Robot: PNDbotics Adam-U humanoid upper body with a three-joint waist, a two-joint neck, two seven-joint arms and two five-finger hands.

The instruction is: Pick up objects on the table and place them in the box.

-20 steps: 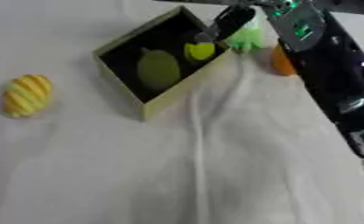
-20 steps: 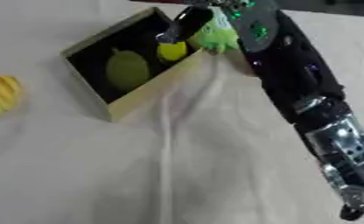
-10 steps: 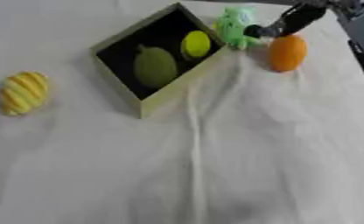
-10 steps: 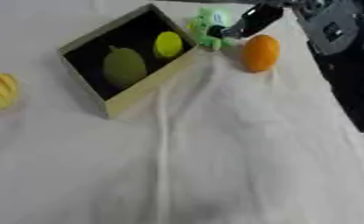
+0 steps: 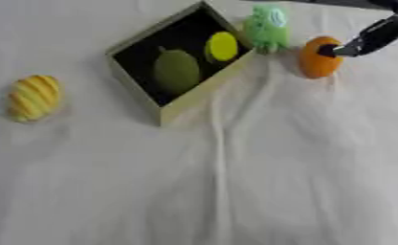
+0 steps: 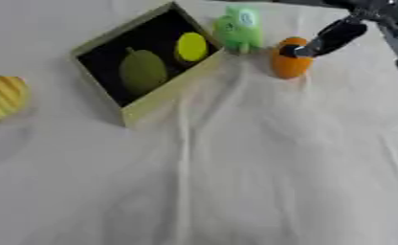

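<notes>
The right hand (image 6: 332, 36) reaches in from the upper right, one dark finger tip hovering above the orange fruit (image 6: 289, 60); too little of the hand shows to tell whether it is spread or curled. The fruit sits on the white cloth (image 6: 236, 167), just right of the green toy (image 6: 240, 28), which stands against the box (image 6: 165, 98) rim. Inside the box lie an olive-green fruit (image 6: 141, 72) and a yellow ball (image 6: 192, 46). A striped yellow object (image 5: 35, 97) waits well left. The toy crowds the path to the box.
</notes>
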